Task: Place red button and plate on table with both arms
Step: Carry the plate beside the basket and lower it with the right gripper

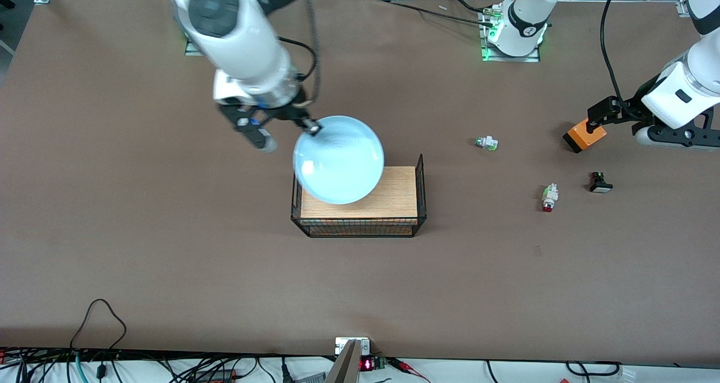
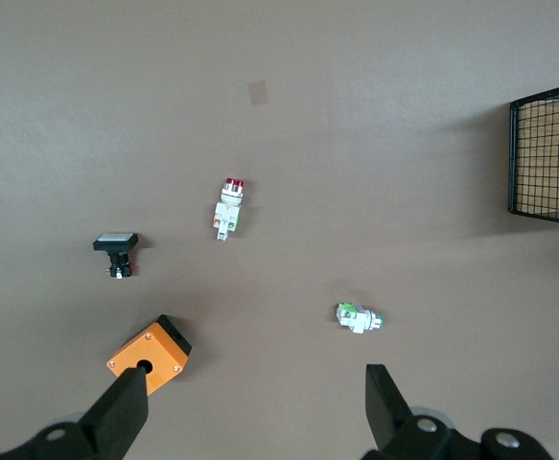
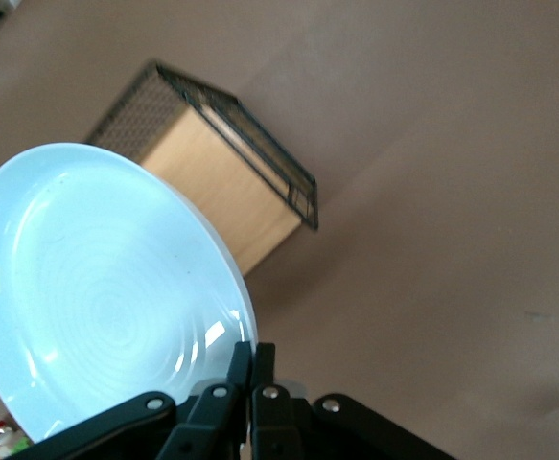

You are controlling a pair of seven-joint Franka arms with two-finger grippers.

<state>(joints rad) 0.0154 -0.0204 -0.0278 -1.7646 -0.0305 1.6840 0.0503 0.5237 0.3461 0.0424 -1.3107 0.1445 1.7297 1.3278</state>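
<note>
My right gripper is shut on the rim of the pale-blue plate and holds it tilted in the air over the wooden top of the wire basket. The right wrist view shows the fingers pinching the plate's edge. The red button lies on the brown table toward the left arm's end, red cap toward the front camera. My left gripper hangs open and empty over the table beside an orange box. The left wrist view shows the button apart from the open gripper.
A green-tipped part lies between the basket and the orange box; it also shows in the left wrist view. A black part with a white cap lies beside the red button. Cables run along the table's front edge.
</note>
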